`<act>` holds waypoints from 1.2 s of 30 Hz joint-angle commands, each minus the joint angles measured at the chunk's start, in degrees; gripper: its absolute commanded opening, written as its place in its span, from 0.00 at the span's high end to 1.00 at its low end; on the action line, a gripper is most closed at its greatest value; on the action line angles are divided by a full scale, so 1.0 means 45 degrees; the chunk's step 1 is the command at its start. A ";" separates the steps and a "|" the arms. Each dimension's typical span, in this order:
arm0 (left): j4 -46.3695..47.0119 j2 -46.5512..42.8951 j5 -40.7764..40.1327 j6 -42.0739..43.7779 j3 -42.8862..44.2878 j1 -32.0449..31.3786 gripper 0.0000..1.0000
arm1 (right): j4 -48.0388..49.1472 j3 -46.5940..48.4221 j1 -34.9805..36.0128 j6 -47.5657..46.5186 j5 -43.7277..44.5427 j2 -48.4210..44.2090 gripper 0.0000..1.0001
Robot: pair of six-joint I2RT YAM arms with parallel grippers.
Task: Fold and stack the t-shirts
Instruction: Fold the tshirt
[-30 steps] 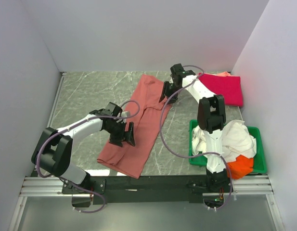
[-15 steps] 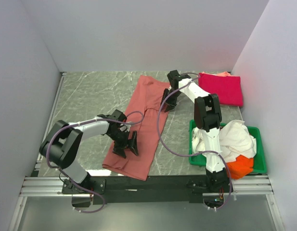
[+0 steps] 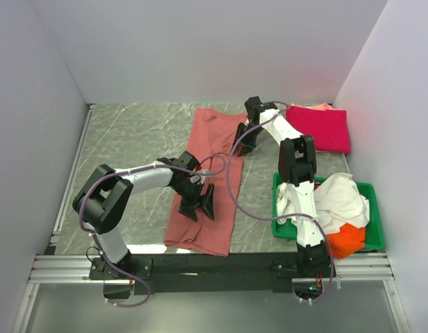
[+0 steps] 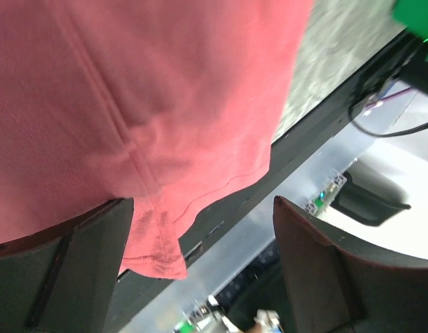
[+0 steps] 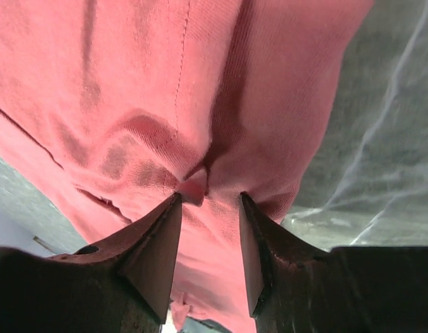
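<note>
The limp, light salmon t-shirt [image 3: 208, 182] lies lengthwise mid-frame on the worktop [image 3: 130, 139], best gripped at hems: the right claw [image 5: 207, 201] is part open over a fold up top, the left claw [image 4: 200, 263] spread over the bottom hem

White-shelled arms with black joints, dark wedge fingers [image 5: 158, 257], seemingly purple looping cables [image 3: 231, 184].

On my feed: green plastic tray [image 3: 375, 223] at near right of the grey marble-pattern table [image 3: 130, 132]. White walls [image 3: 200, 48] enclose far and sides.
</note>
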 commanded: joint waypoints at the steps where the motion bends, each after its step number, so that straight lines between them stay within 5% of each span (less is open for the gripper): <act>1: 0.0416 -0.1116 -0.0123 0.0429 0.0913 0.0008 0.12 | 0.0458 0.0510 -0.0135 -0.0854 -0.0161 0.0190 0.53; 10: -0.0501 -0.3286 -0.2191 -0.0038 0.0115 0.0125 0.12 | 0.1182 -0.0678 -0.0116 -0.0952 -0.0555 -0.2854 0.52; 17: -0.1556 -0.4927 -0.4222 -0.0662 -0.0959 0.0457 0.11 | 0.1885 -0.5746 0.0526 -0.0621 0.0382 -0.7243 0.52; 28: -0.2065 -0.6999 -0.4326 -0.1309 -0.2854 0.2468 0.10 | 0.4169 -1.4795 0.5794 0.3653 0.0990 -1.2951 0.52; 36: -0.2182 -0.6941 -0.3874 -0.0919 -0.3499 0.2918 0.12 | 0.4542 -1.6325 0.8457 0.5902 0.0658 -1.3561 0.52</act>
